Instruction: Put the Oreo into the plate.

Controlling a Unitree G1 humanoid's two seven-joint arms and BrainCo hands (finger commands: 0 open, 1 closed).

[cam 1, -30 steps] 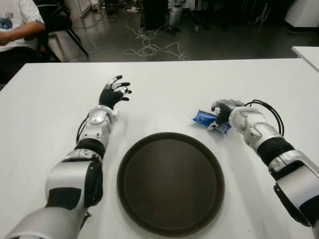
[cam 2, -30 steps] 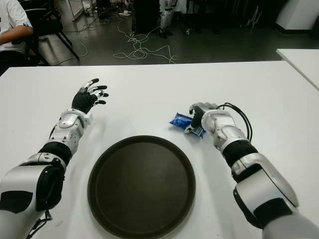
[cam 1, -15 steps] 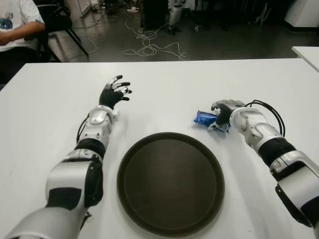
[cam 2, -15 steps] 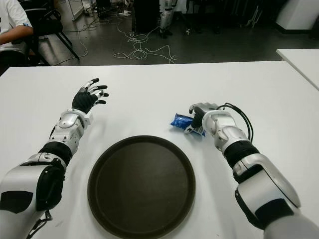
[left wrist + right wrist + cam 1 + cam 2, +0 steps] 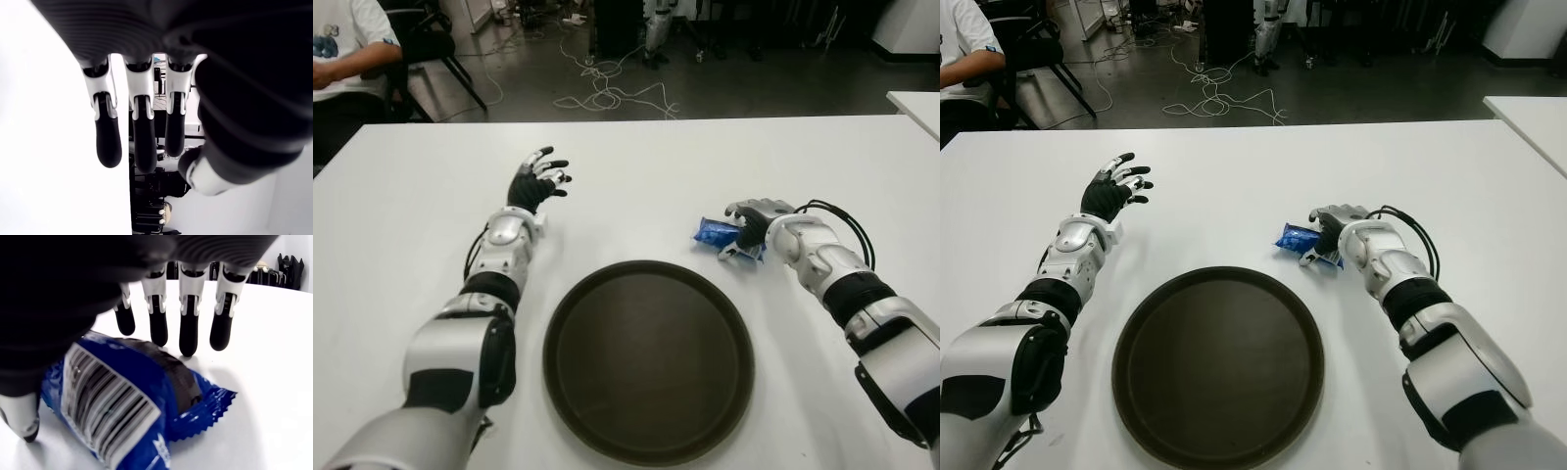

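Note:
The Oreo is a blue snack pack (image 5: 713,234) lying on the white table (image 5: 636,166), just beyond the right rim of the dark round plate (image 5: 648,357). My right hand (image 5: 749,220) hovers over the pack's right end. In the right wrist view its fingers (image 5: 188,333) hang straight down past the far edge of the pack (image 5: 122,401), with the thumb on the near side, and nothing is clamped. My left hand (image 5: 536,179) shows left of the plate, farther back, fingers (image 5: 142,142) spread and empty. The plate holds nothing.
A seated person (image 5: 342,49) is at the far left beyond the table's edge. Cables (image 5: 607,93) lie on the floor behind the table. Another white table corner (image 5: 915,103) shows at the far right.
My right hand has edged slightly toward the pack and its fingers reach a little further over it. The pack has hardly moved. The left arm is still.

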